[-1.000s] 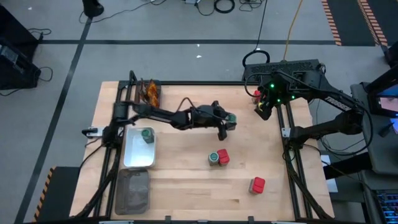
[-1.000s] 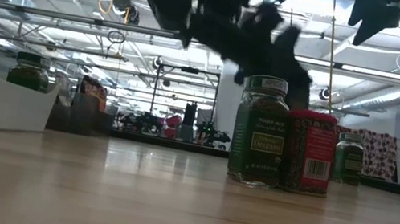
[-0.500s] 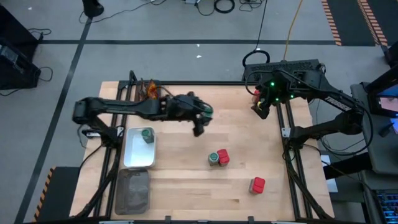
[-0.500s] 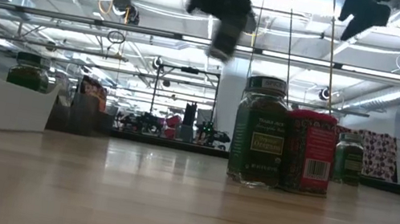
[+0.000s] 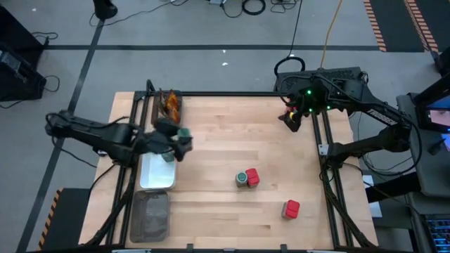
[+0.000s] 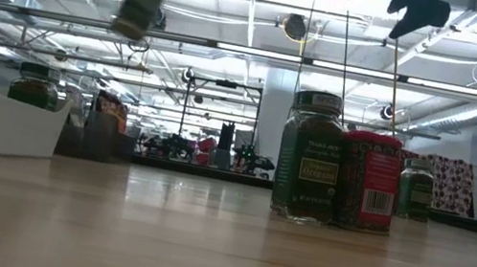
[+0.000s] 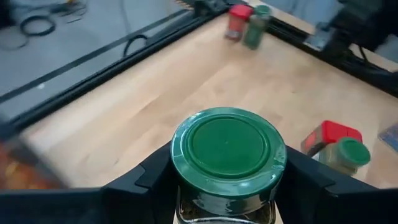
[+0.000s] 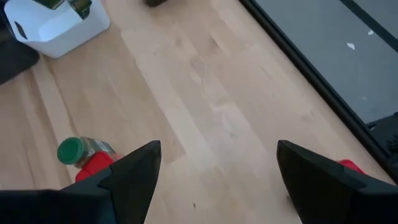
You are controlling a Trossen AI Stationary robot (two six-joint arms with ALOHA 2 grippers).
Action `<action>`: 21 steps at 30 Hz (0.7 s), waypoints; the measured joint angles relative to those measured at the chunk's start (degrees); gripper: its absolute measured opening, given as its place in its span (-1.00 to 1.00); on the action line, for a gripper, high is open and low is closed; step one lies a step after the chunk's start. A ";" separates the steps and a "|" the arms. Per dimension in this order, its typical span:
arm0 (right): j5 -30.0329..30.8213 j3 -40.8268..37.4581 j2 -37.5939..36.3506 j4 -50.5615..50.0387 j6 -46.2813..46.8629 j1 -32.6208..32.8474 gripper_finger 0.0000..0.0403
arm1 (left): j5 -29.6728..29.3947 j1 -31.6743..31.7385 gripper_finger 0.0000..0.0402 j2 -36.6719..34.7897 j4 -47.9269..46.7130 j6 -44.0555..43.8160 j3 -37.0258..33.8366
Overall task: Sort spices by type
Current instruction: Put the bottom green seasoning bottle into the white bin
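Round glass jar (image 7: 227,163), glossy green lid, dark contents.

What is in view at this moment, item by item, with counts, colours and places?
Held jar: one, green lid, in the left gripper above the white tray's far end.
Jar in tray: one, green lid, inside the white tray.
Jar and packet pair: one green-lidded jar touching one red packet, mid-table.
Lone red packet: one, near right part of the table.
Orange sachets: count unclear, brown-orange, far left tray.
Grey tray: one, near left corner.
Table: one, light wood.
Left gripper: shut on the held jar.
Right gripper: open, raised over the far right edge.
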 joint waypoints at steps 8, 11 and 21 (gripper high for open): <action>0.00 -0.01 0.04 1.99 0.25 0.00 0.51 | -6.25 -8.81 0.02 -5.76 -23.95 -26.73 -1.01; 0.00 -0.01 0.30 2.43 0.84 0.00 0.51 | -6.16 -10.70 0.02 -5.79 -31.10 -33.55 -1.01; -0.02 -0.01 3.16 2.43 1.31 0.00 0.51 | -4.52 -14.27 0.02 -5.60 -47.03 -50.97 -1.01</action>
